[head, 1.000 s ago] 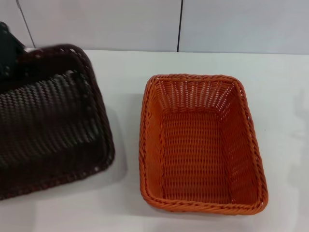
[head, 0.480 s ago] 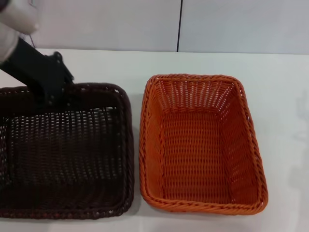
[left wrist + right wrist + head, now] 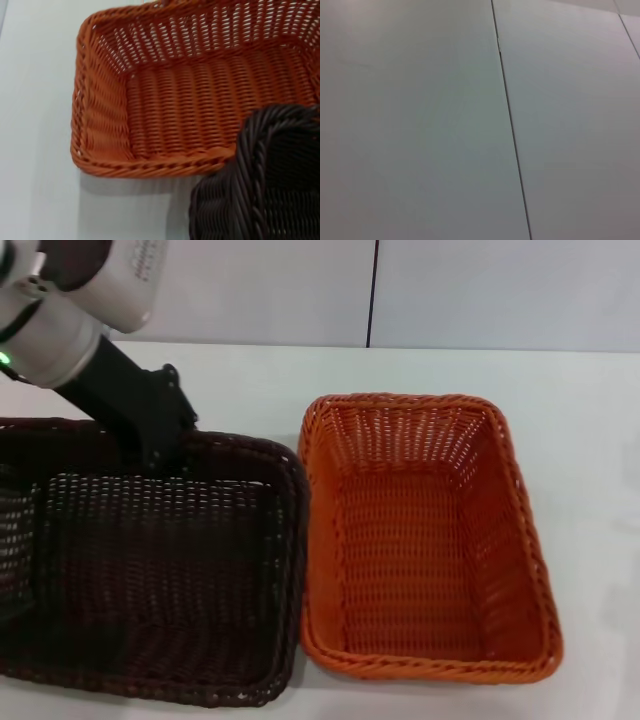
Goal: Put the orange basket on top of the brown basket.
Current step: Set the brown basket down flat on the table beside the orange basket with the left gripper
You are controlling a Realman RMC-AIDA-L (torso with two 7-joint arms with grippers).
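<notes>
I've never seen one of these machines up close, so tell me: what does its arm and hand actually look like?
Only the left arm shows: rounded white and light grey shells with some dark lettering, too small to read, and a small green light at one edge. It narrows into a matte black, angular wrist and the left gripper. No cables are visible. The right arm isn't in view.

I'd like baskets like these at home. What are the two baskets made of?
Both look like woven wicker, possibly plastic imitation rattan. The orange basket has even strands, open-weave sloping sides, a braided rim and a slight sheen. The brown basket, gripped at its far rim by the left gripper, shows the same weave, nearly black.
</notes>
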